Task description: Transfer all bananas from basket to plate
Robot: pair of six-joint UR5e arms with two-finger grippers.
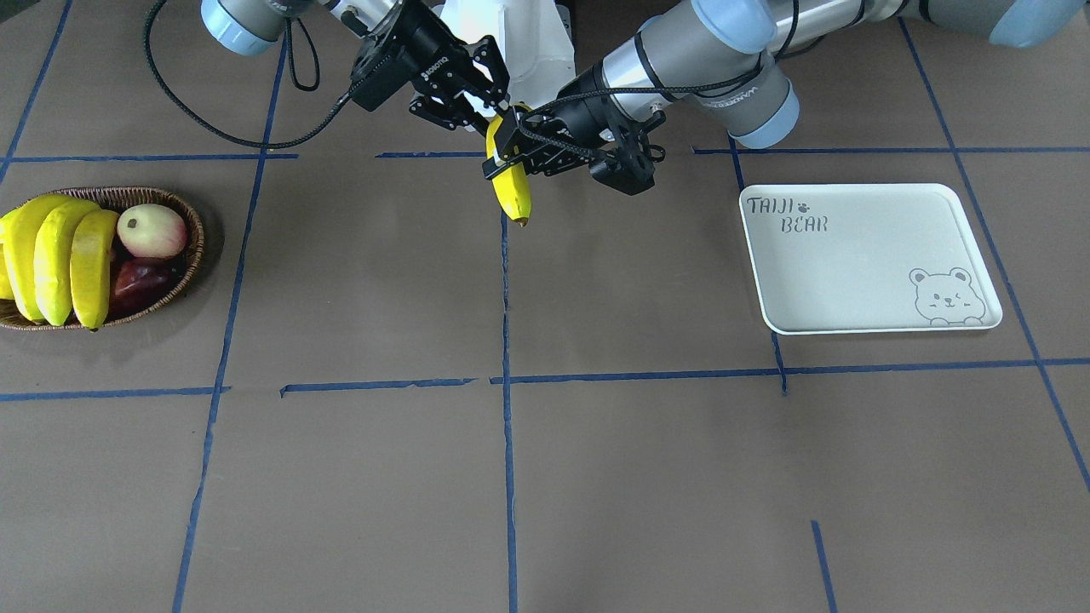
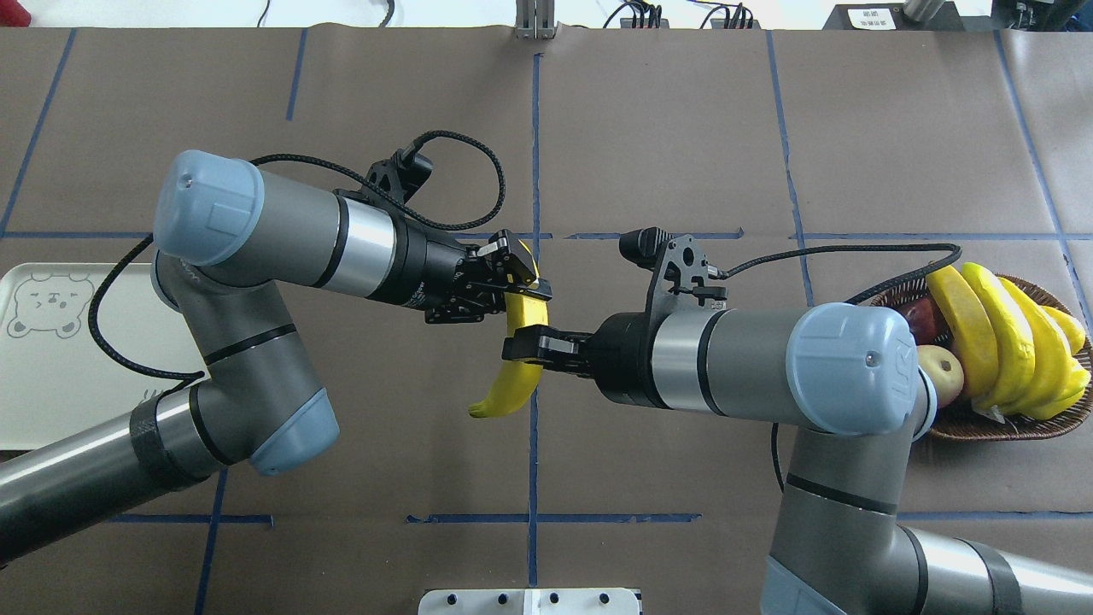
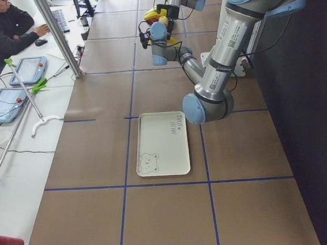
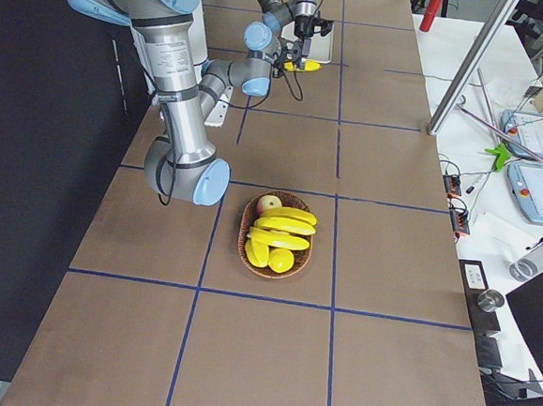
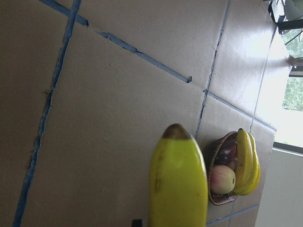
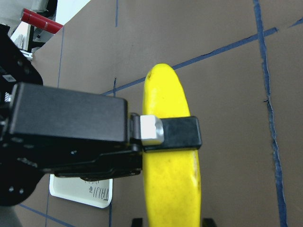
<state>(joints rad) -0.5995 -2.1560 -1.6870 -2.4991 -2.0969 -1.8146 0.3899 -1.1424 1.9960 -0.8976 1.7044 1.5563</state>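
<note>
One banana [image 2: 511, 380] hangs above mid-counter [image 2: 683, 128], clamped by the left end effector [image 2: 523, 286]. The right end effector [image 2: 528, 346] straddles it, grip unclear. Other bananas [image 2: 1012, 337] fill the basket [image 2: 965, 424], right; plate [image 2: 51, 393], left.

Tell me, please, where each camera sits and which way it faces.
Front-facing: across the table, facing the robot; arms enter at top.
Overhead: behind its shoulders, looking down; both arms.
Exterior left: plate's end; left arm near.
Exterior right: basket's end; right arm near.
Left wrist: along the banana toward the basket.
Right wrist: the banana in the left hand.
Shared: front and overhead show the right hand straddling it, grip unclear.
</note>
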